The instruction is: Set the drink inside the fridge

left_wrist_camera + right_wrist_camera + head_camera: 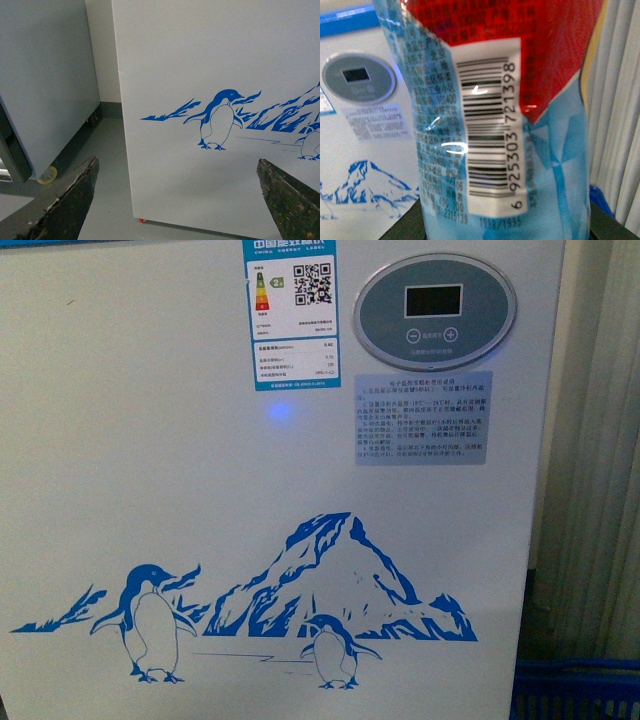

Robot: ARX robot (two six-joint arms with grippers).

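Observation:
The fridge point(200, 460) fills the front view, a white front with a blue penguin-and-mountain picture and an oval grey control panel point(434, 311). No arm shows there. In the left wrist view my left gripper point(182, 200) stands open, its dark fingers point(70, 200) wide apart, facing the fridge's point(210, 60) lower front, where a small red wheel point(143, 220) shows. The right wrist view is mostly taken up by the drink bottle point(500, 125), light blue with a red label and a barcode. My right gripper point(506, 227) is shut on it, with the fridge point(365, 140) behind.
A grey cabinet point(45, 75) on castors stands beside the fridge in the left wrist view, with a strip of grey floor point(105, 170) between them. Pale curtain folds point(600, 440) hang past the fridge's right side, above a blue crate point(575, 690).

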